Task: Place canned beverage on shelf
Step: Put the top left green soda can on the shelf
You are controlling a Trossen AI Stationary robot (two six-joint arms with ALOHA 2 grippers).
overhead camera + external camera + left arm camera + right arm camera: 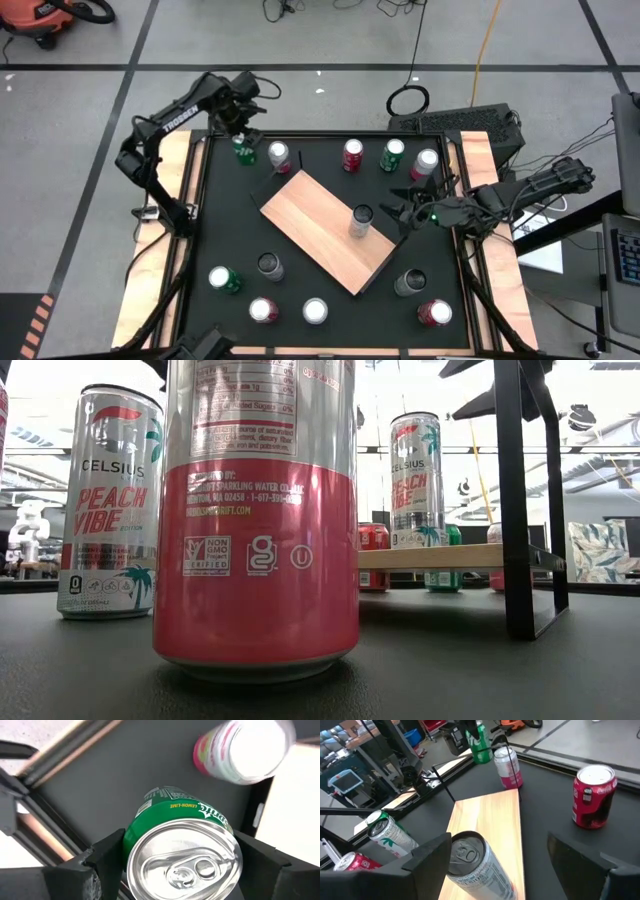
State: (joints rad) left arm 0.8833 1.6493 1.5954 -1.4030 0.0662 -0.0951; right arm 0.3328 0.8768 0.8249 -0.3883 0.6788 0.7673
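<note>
From above, the flat light-tan wooden shelf [325, 232] sits turned at a slant in the middle of the black table [230, 240]. One tall silver can [361, 220] stands on it. The left gripper [243, 143] is at the far left corner of the table, with its fingers on both sides of a green soda can [244, 152]. A pink and white can [279, 155] stands just beside that one. The right gripper [405, 213] hangs by the shelf's right edge, near the tall silver can.

From table height, a big pink and silver can [258, 520] fills the middle. A silver peach-drink can [110, 502] stands to its left. Behind, the tall silver can stands on the wooden board, next to a black rod [517, 500].

From the left wrist, the two dark fingers [107, 852] press on both sides of the green soda can, gripping it.

From the right wrist, the dark fingers [427, 851] stand wide apart and hold nothing. The tall silver can is close to one finger on the wood. A red soda can [592, 796] stands on the black table.
</note>
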